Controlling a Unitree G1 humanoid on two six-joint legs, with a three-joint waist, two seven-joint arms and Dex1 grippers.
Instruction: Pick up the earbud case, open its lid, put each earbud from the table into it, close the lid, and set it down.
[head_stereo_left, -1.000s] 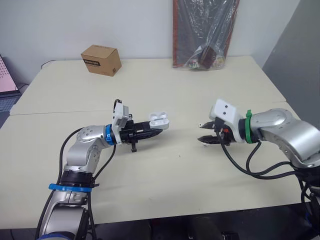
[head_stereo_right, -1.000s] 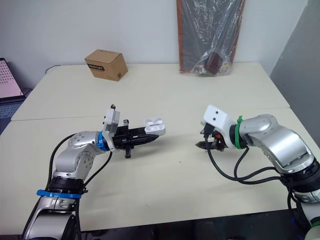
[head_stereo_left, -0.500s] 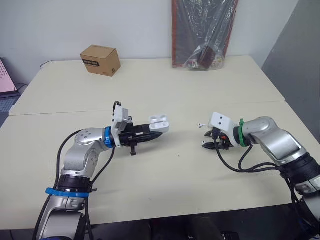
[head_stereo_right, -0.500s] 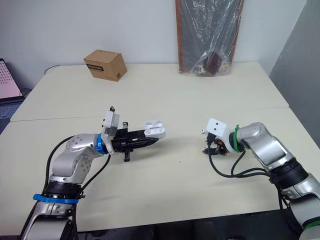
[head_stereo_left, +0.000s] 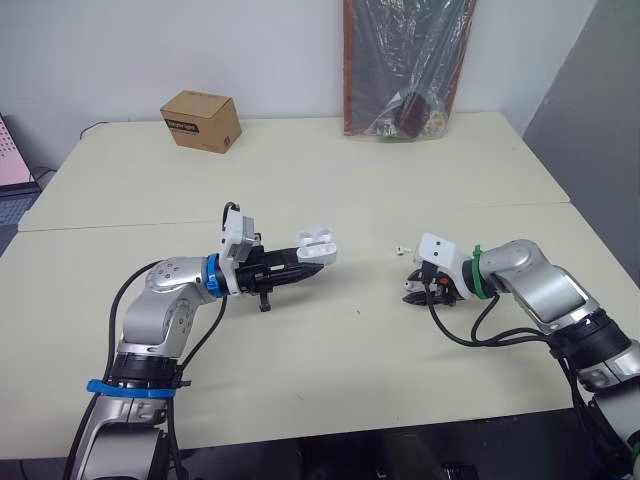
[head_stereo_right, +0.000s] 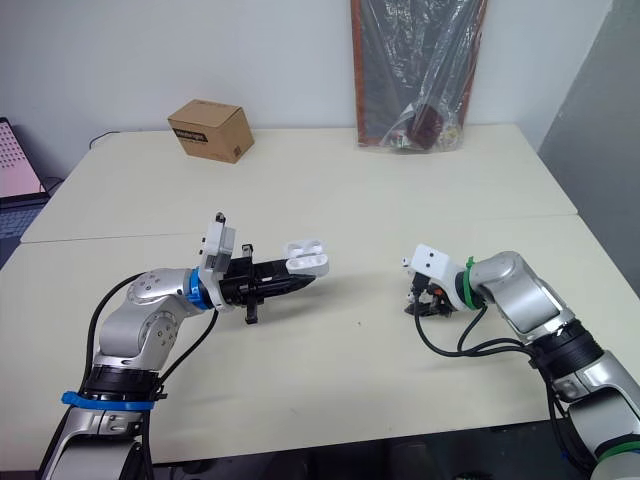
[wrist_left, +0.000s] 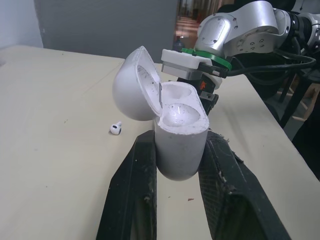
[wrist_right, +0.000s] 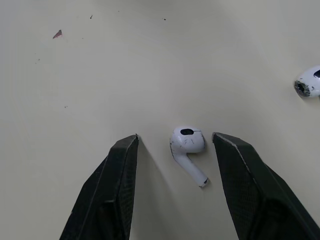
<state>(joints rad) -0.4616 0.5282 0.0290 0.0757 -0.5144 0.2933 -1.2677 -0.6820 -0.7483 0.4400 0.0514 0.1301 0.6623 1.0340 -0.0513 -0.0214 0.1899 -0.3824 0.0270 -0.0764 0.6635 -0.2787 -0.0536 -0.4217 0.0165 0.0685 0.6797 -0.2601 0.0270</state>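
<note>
My left gripper (head_stereo_left: 312, 266) is shut on the white earbud case (head_stereo_left: 318, 243) and holds it above the table with its lid open. In the left wrist view the case (wrist_left: 180, 130) stands upright between the black fingers (wrist_left: 132, 195), and both its wells look empty. My right gripper (wrist_right: 176, 136) is open and low over the table. One white earbud (wrist_right: 187, 145) lies between its fingers (wrist_right: 250, 185), touching neither. A second earbud (head_stereo_left: 402, 247) lies on the table just beyond the right gripper (head_stereo_left: 412, 290).
A cardboard box (head_stereo_left: 202, 120) sits at the back left of the cream table (head_stereo_left: 330, 380). A clear plastic bag with dark contents (head_stereo_left: 405, 70) leans against the back wall. A pink object (head_stereo_left: 10, 150) is at the far left edge.
My right gripper has come down to the table, and its fingers now straddle one earbud. The left gripper keeps the open case in nearly the same place.
</note>
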